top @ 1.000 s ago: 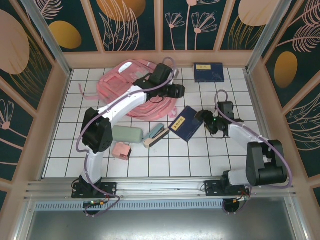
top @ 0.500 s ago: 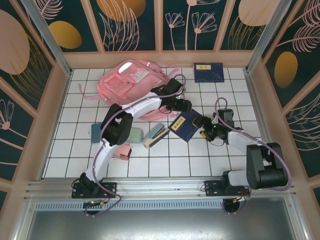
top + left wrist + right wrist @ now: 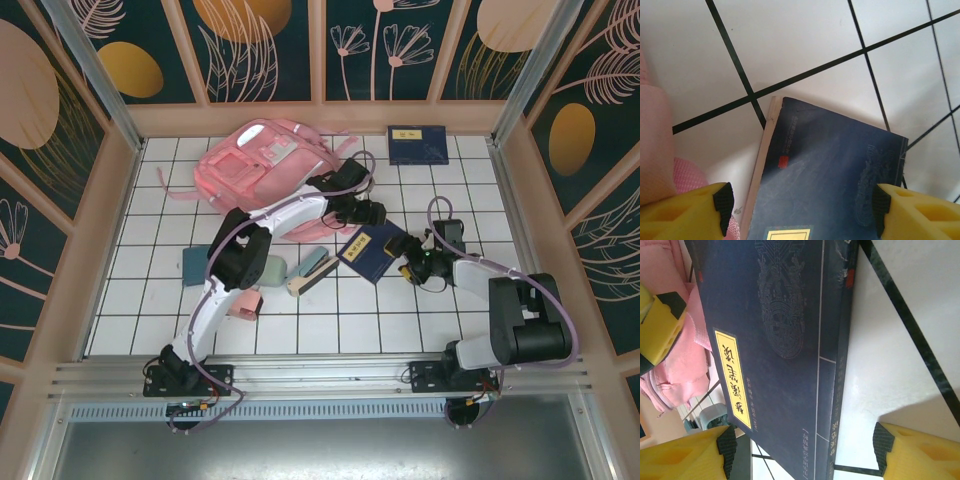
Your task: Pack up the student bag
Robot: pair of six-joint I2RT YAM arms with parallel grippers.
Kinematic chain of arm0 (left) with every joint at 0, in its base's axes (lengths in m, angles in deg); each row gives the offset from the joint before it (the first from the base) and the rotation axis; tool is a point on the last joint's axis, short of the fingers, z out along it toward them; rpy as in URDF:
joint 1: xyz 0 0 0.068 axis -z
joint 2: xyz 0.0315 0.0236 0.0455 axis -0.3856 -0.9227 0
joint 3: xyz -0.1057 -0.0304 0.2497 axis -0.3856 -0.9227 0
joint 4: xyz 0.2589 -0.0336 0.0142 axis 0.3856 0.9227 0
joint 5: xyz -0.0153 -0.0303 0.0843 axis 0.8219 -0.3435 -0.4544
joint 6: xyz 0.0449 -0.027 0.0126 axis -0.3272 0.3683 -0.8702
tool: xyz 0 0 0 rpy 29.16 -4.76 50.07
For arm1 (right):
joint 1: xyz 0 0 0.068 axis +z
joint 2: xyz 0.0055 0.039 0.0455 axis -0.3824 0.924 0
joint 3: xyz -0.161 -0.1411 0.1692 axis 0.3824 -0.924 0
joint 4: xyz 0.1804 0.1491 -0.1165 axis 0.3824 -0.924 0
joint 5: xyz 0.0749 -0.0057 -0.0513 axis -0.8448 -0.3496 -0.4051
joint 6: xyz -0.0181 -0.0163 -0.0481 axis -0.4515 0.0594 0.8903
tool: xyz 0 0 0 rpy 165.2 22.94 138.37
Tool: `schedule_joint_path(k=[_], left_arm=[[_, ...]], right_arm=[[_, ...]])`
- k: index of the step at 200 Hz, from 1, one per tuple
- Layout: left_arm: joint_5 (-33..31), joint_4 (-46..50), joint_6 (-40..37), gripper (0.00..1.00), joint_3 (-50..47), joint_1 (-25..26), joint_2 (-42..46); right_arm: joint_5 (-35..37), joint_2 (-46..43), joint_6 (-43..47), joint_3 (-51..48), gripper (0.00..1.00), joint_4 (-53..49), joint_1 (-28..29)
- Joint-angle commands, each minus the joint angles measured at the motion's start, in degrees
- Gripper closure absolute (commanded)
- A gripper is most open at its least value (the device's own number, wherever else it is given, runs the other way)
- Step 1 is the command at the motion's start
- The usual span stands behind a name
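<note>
With jaws spread, the left gripper [image 3: 799,206] and right gripper [image 3: 804,449] flank the dark blue book [image 3: 371,251] (apparently ungripped), so one must next clamp it for the student bag [image 3: 250,165].

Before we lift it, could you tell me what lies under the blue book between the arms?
The book rests on the white tiled table; anything directly beneath it is covered by the book itself.

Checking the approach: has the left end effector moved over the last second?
Yes: the left end effector shifted nearward and right, away from the far navy book, over the tilted book.
</note>
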Motion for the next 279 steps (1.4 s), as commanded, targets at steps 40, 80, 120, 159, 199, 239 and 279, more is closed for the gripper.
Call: schedule_joint_path(k=[40, 80, 120, 159, 199, 239, 279], left_arm=[[-1.9, 7.14, 1.81, 0.25, 1.8, 1.11, -6.47], [7.09, 2.33, 6.43, 0.26, -1.14, 1.06, -7.22], [13.51, -4.07, 11.8, 0.26, -6.08, 1.06, -6.03], [14.62, -6.11, 13.46, 0.27, -9.04, 1.05, -5.65], [14.37, -6.41, 13.49, 0.27, -10.07, 0.92, -5.41], [15.17, -7.14, 14.06, 0.27, -10.43, 0.59, -5.13], [17.3, -9.4, 15.31, 0.27, -12.02, 0.33, -4.05]], right_arm=[[1.78, -0.18, 0.91, 2.14, 0.26, -2.28, 2.48], [-0.03, 3.6, -0.51, 1.6, 0.26, 2.63, 3.82], [-3.44, 7.4, -3.38, 0.29, 0.26, 12.35, 3.8], [-4.84, 4.75, -7.11, -0.99, 0.26, 19.75, 3.71], [-3.39, -3.42, -8.51, -1.86, 0.26, 21.14, 3.71], [-1.43, -9.26, -8.9, -3.09, 0.25, 21.84, 3.68], [-0.84, -7.92, -9.91, -4.75, 0.25, 24.98, 3.69]])
